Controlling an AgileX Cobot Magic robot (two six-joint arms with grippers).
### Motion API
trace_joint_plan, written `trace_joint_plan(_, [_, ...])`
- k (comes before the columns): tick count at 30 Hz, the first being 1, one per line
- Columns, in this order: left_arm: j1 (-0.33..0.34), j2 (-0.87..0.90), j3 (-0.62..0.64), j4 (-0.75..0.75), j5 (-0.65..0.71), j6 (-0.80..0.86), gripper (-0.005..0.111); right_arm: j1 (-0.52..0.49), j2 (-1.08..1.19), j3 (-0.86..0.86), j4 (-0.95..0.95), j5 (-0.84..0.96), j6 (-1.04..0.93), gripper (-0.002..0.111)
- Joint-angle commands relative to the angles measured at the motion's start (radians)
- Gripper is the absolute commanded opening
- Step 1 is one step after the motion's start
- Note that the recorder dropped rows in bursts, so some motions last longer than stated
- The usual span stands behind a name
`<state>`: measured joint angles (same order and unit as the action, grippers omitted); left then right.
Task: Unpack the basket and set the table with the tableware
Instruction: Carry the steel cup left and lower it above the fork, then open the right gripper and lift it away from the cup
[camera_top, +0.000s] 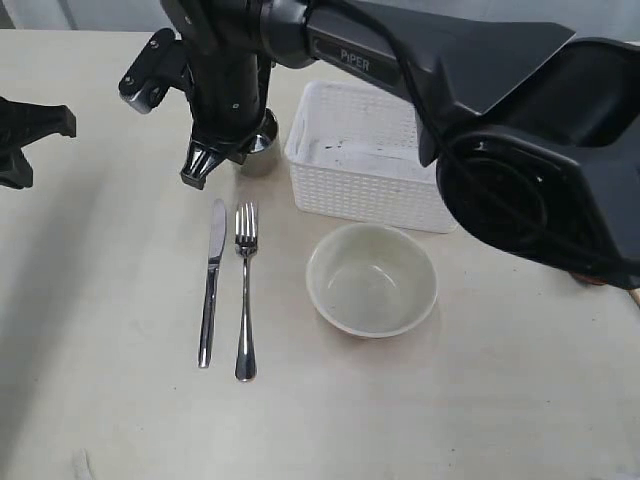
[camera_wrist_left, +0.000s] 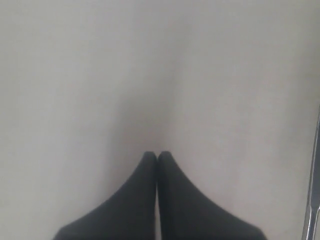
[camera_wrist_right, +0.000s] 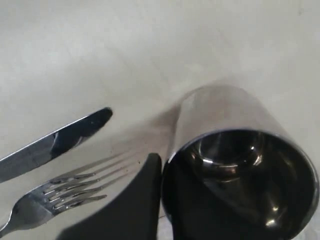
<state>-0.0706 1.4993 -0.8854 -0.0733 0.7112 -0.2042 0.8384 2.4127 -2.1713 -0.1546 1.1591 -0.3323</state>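
Note:
My right gripper (camera_wrist_right: 162, 167) is shut on the rim of the shiny steel cup (camera_wrist_right: 225, 120), one finger (camera_wrist_right: 145, 200) outside the wall and the other inside. The cup (camera_top: 263, 148) stands upright on the table (camera_top: 100, 350), just left of the white basket (camera_top: 365, 150). The steel knife (camera_top: 211, 280) and fork (camera_top: 245, 290) lie side by side in front of the cup, and the cream bowl (camera_top: 371, 279) sits before the basket. My left gripper (camera_wrist_left: 157, 156) is shut and holds nothing, well above bare table at the far left (camera_top: 20, 150). The spoon, chopsticks and plate are hidden.
The right arm (camera_top: 430, 70) crosses over the basket and hides the right side of the table. The part of the basket floor that shows holds nothing. A thin steel strip (camera_wrist_left: 313, 200) runs along the edge of the left wrist view.

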Motion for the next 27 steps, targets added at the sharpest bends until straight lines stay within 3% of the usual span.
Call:
trace_joint_plan(1, [0.003,0.001,0.007,-0.011,-0.01,0.006,0.0,0.003,-0.011,0.0,0.018,0.021,-0.035,-0.001])
trace_joint_plan(27, [-0.011,0.003,0.007,-0.016,-0.018,0.016,0.0,0.001,-0.047,0.0,0.087,0.038,-0.118,0.003])
